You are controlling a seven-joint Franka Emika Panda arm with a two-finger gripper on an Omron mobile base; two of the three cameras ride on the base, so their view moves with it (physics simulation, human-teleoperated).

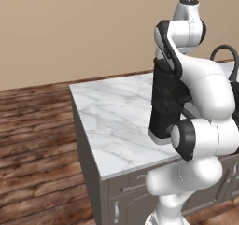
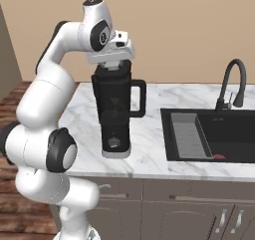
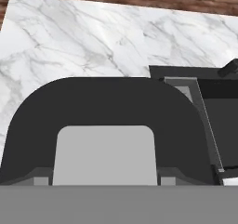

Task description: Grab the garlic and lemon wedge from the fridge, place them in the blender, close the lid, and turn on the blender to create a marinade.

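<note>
Claw [image 2: 115, 64]: directly above the top of the blender, pointing down; jaws spread wide, with the lid seen between the two finger tips in the hand view; whether the pads touch the lid cannot be told.
Lid [image 3: 106, 121]: black rounded-square cap with a light grey square centre, lying flat under the hand, seated on top of the jar.
Blender [image 2: 113, 109]: upright on the worktop, dark jar on a black base with a light grey bottom rim; side handle facing the sink; partly hidden behind the arm in the left base view [image 1: 165, 102].
Lemon wedge [image 2: 116, 103]: small yellowish shape faintly visible through the dark jar wall; too dim to confirm.
Worktop [image 2: 149, 149]: white marble with grey veining, carrying the blender near its left part.
Sink [image 2: 214, 134]: dark basin set into the worktop, to the right of the blender and apart from it.
Tap [image 2: 234, 82]: black curved spout behind the basin.
Cabinets [image 2: 189, 214]: grey fronts below the worktop.
Floor [image 1: 37, 149]: brown wooden boards.
</note>
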